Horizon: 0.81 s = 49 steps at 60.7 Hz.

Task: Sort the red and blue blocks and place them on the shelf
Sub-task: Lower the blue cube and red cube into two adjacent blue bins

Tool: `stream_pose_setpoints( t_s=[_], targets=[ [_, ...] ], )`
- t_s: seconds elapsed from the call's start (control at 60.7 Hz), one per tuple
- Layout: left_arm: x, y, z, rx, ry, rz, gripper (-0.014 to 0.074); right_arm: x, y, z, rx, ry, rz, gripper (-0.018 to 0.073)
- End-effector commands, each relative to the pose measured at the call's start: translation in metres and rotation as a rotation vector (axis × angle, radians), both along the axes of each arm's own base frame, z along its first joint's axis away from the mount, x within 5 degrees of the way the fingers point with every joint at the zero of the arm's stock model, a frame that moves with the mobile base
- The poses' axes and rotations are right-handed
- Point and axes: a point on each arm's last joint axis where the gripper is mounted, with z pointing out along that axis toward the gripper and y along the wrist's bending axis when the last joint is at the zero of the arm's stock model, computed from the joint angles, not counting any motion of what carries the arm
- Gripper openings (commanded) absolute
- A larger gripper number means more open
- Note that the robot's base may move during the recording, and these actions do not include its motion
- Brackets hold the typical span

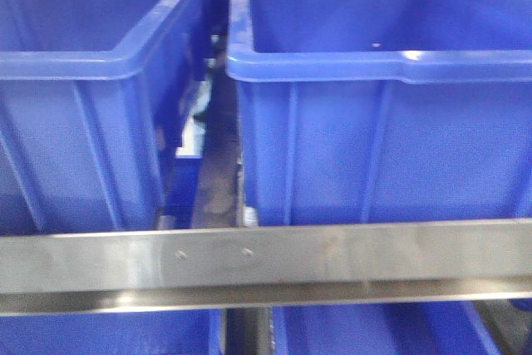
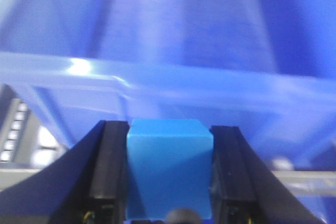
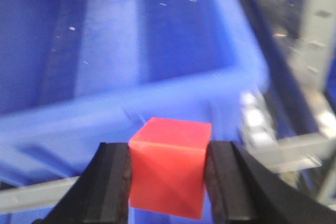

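In the left wrist view my left gripper (image 2: 170,145) is shut on a blue block (image 2: 169,169), held in front of the rim of a blue bin (image 2: 168,85). In the right wrist view my right gripper (image 3: 168,169) is shut on a red block (image 3: 169,166), held just in front of and above the near rim of another blue bin (image 3: 121,103), whose inside shows only small white specks. Neither gripper nor block shows in the front view.
The front view shows two large blue bins side by side, left (image 1: 91,64) and right (image 1: 382,64), on a shelf behind a metal rail (image 1: 266,259). A dark gap (image 1: 218,164) runs between them. More blue bins sit below the rail (image 1: 366,334).
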Motion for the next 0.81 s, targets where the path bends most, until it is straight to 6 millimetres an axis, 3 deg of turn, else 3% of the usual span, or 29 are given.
stream_pose_setpoints(
  t_s=[0.0, 0.791],
  targets=[
    [0.0037, -0.0006, 0.0171, -0.007, -0.111, -0.005, 0.0124, 0.0025, -0.0011, 0.0164, -0.004, -0.113, -0.011, 0.0049],
    [0.0037, -0.0006, 0.0171, -0.007, -0.111, -0.005, 0.0124, 0.0025, -0.0011, 0.0164, -0.004, -0.113, -0.011, 0.0049]
  ],
)
